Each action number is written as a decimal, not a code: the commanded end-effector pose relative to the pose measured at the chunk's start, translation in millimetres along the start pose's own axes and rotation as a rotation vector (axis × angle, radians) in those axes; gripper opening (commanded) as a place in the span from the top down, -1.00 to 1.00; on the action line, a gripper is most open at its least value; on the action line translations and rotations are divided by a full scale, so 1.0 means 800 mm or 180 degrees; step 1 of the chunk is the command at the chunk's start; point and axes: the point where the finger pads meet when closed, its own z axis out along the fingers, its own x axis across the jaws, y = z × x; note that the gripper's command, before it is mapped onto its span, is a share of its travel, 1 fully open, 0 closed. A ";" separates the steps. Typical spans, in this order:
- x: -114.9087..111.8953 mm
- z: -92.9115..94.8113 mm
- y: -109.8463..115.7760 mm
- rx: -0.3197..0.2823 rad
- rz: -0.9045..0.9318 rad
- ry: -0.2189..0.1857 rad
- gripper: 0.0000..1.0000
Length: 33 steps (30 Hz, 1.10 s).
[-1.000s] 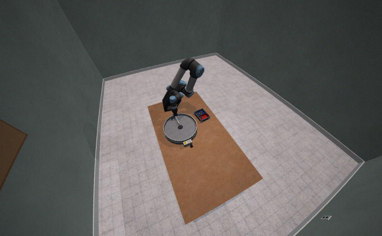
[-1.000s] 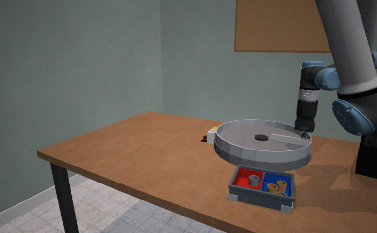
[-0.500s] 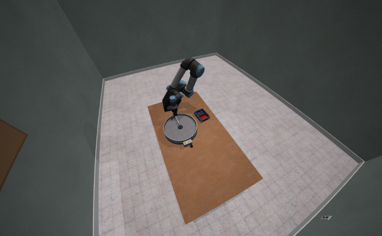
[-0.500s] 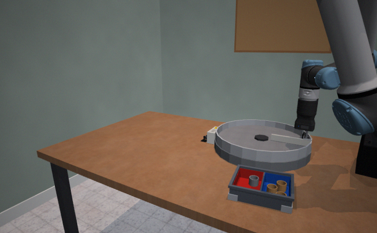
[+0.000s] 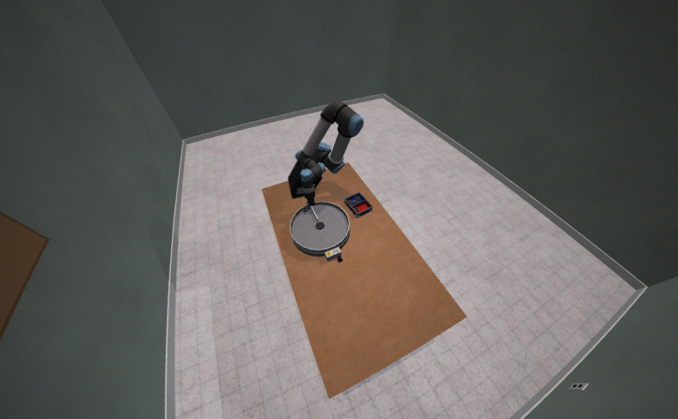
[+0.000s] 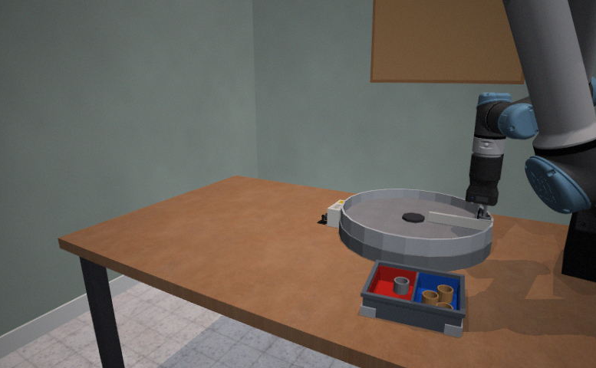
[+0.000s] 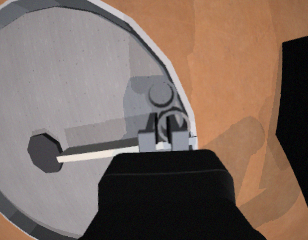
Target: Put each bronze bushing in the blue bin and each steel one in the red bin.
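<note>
The turntable (image 5: 326, 239) (image 6: 373, 211) (image 7: 84, 75) is a grey disc with a raised rim. My gripper (image 6: 481, 213) (image 7: 161, 122) points down inside the rim. Its fingers look shut on the side wall of a steel bushing (image 7: 186, 120), with one finger over its hollow. Another steel-grey bushing (image 7: 161, 94) stands just beside it on the disc. The blue bin (image 6: 429, 280) holds three bronze bushings, two of them upright (image 6: 429, 297) (image 6: 445, 292) and one partly hidden. The red bin (image 6: 383, 287) holds a steel bushing (image 6: 401, 285). The fingertips are partly hidden in the exterior view.
A pale straight bar (image 6: 458, 220) (image 7: 94, 154) crosses the disc from near the dark hub (image 6: 413, 217) (image 7: 45, 152) to the rim, close by the fingers. A white box (image 6: 334, 215) with a yellow mark stands at the turntable's far side from the arm.
</note>
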 end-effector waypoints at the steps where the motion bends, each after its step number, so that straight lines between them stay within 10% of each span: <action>1: 0.000 -0.001 0.000 0.0003 0.0000 -0.0003 1.00; 33: 0.000 -0.014 0.000 0.0002 0.0000 -0.0003 1.00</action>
